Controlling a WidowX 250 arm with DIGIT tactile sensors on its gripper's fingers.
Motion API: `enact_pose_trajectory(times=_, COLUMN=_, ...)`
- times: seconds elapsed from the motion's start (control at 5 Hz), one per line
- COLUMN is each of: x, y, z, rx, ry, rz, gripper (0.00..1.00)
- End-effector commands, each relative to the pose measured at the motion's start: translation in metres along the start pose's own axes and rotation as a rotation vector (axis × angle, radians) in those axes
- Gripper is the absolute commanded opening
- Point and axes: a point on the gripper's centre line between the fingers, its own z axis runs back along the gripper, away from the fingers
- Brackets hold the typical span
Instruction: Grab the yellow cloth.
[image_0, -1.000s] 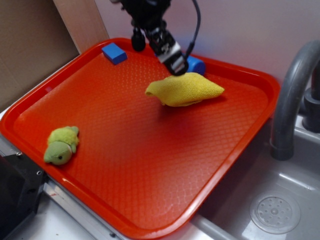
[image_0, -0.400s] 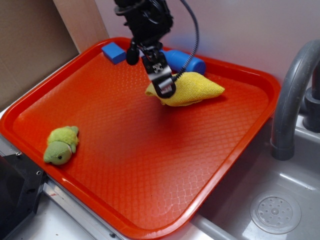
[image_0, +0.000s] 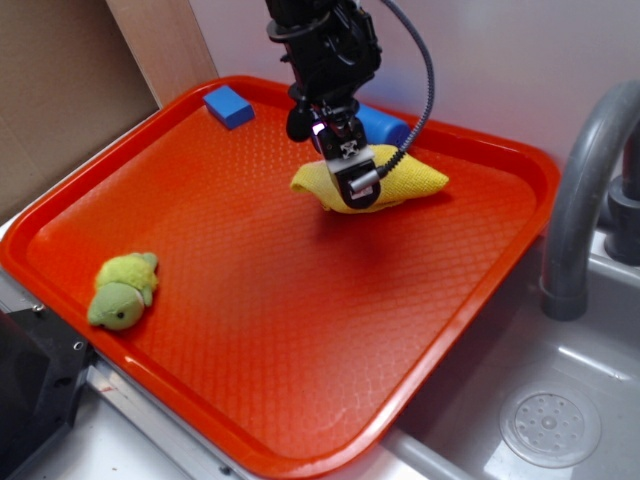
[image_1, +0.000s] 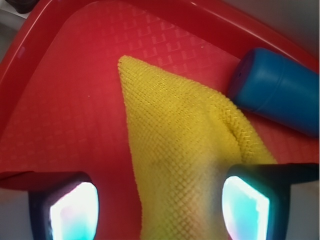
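The yellow cloth, a mustard woven bunched lump, lies on the red tray toward its far right. In the wrist view the yellow cloth fills the middle, its pointed end away from me. My gripper hangs just over the cloth's left half, jaws open and apart. In the wrist view the gripper straddles the cloth, with one fingertip over bare tray and the other fingertip at the cloth's right edge. Whether the pads touch the cloth I cannot tell.
A blue bottle lies just behind the cloth, also in the wrist view. A blue block sits at the tray's far left corner. A yellow-green plush toy lies near the tray's left front edge. A grey faucet and sink stand at the right.
My gripper has dropped lower over the cloth's left half. The cloth has not moved.
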Motion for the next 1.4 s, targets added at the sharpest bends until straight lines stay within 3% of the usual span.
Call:
enact_pose_trajectory(times=0.0, x=0.004, y=-0.008, z=0.018, rx=0.009, ry=-0.053, rz=-0.024, gripper=1.0)
enact_pose_trajectory(times=0.2, x=0.006, y=-0.001, z=-0.014, rx=-0.031, ry=-0.013, rz=-0.026, gripper=1.0)
enact_pose_trajectory(times=0.4, x=0.007, y=-0.002, z=-0.018, rx=-0.011, ry=-0.011, rz=-0.001, gripper=0.0)
enact_pose_trajectory(times=0.6, x=0.005, y=0.003, z=-0.008, rx=0.003, ry=-0.028, rz=0.029, gripper=0.0)
enact_pose_trajectory(times=0.8, x=-0.001, y=0.005, z=0.024, rx=0.038, ry=-0.069, rz=0.077, gripper=0.0)
enact_pose_trajectory(times=1.0, x=-0.023, y=0.007, z=0.075, rx=0.068, ry=-0.102, rz=0.231, gripper=0.0)
enact_pose_trajectory(times=1.2, x=-0.058, y=0.009, z=0.13, rx=-0.001, ry=-0.021, rz=0.496, gripper=0.0)
